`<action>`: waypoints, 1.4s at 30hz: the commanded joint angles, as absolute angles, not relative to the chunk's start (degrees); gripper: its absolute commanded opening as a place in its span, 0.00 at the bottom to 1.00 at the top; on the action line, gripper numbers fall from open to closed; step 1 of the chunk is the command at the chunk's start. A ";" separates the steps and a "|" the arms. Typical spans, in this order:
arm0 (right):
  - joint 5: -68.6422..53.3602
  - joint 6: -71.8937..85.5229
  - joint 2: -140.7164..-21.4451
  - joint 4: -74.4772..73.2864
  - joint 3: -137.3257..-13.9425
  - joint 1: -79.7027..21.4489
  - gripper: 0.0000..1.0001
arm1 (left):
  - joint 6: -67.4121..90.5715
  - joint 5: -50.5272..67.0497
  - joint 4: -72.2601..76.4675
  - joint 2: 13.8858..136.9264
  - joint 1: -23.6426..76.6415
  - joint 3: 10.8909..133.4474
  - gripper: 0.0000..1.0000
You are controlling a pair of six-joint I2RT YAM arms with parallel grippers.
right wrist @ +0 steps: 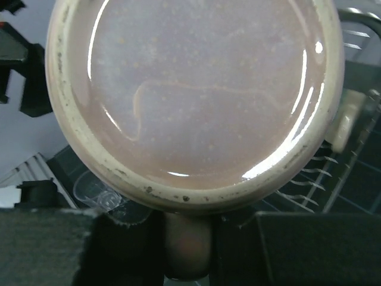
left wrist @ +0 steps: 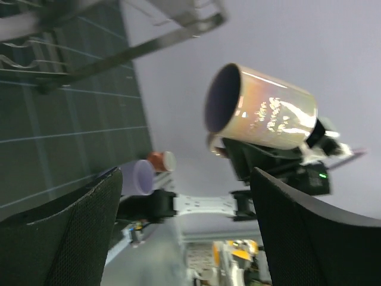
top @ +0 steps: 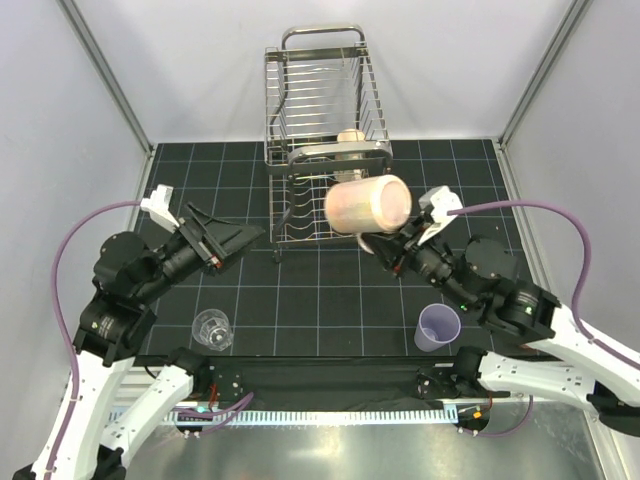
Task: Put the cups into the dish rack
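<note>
1. The dish rack [top: 325, 120] stands at the middle of the desk's [top: 300, 290] far edge, and a tan mug [top: 350, 136] sits in its upper tier.
2. The clear drinking glass [top: 213, 328] stands upright near the near-left corner. The lavender tumbler [top: 438, 327] stands upright by the near edge, toward the right.
3. The right pincer [top: 375, 243] is clamped on the handle of the pinkish-beige mug [top: 368, 205]. It holds the mug on its side in the air, just in front of the rack, mouth facing left.
4. The left pincer [top: 232, 240] has its fingers wide apart, holding nothing, and points toward the rack.
</note>
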State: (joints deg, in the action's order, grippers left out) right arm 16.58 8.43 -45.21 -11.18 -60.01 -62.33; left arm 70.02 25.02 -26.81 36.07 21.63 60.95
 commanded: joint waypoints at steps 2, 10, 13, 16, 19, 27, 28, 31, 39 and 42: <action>27.86 14.31 -41.75 -26.23 -59.68 -57.50 0.04 | 54.15 14.34 -44.36 38.40 21.71 65.47 0.84; 10.41 19.16 -40.51 -32.61 -53.35 -30.62 0.04 | 50.71 9.76 -47.46 40.34 21.71 66.01 0.84; -1.77 20.12 -45.34 -30.07 -52.30 -18.40 0.04 | 50.71 10.02 -47.72 40.08 21.71 65.48 0.84; -11.30 23.01 -50.09 -23.40 -51.07 -8.98 0.04 | 50.71 9.41 -48.43 39.29 21.71 65.13 0.83; -13.09 23.47 -55.71 -17.68 -52.03 -7.56 0.04 | 50.36 8.53 -49.04 38.41 21.71 64.78 0.84; -16.69 22.15 -68.19 -7.39 -60.20 -7.21 0.04 | 48.87 8.00 -50.27 36.74 21.71 63.37 0.84; -17.22 21.89 -70.47 -6.69 -61.68 -7.21 0.04 | 48.78 7.91 -50.27 36.74 21.71 63.20 0.84; -19.86 21.01 -74.42 -4.93 -64.32 -7.12 0.04 | 48.34 7.65 -50.27 36.56 21.71 62.93 0.84; -28.20 21.79 -80.77 -1.94 -67.59 -7.12 0.04 | 47.11 5.54 -50.45 36.56 21.71 62.05 0.84; -33.03 23.37 -83.49 -0.53 -68.29 -7.12 0.04 | 47.28 3.97 -50.53 37.53 21.71 61.96 0.84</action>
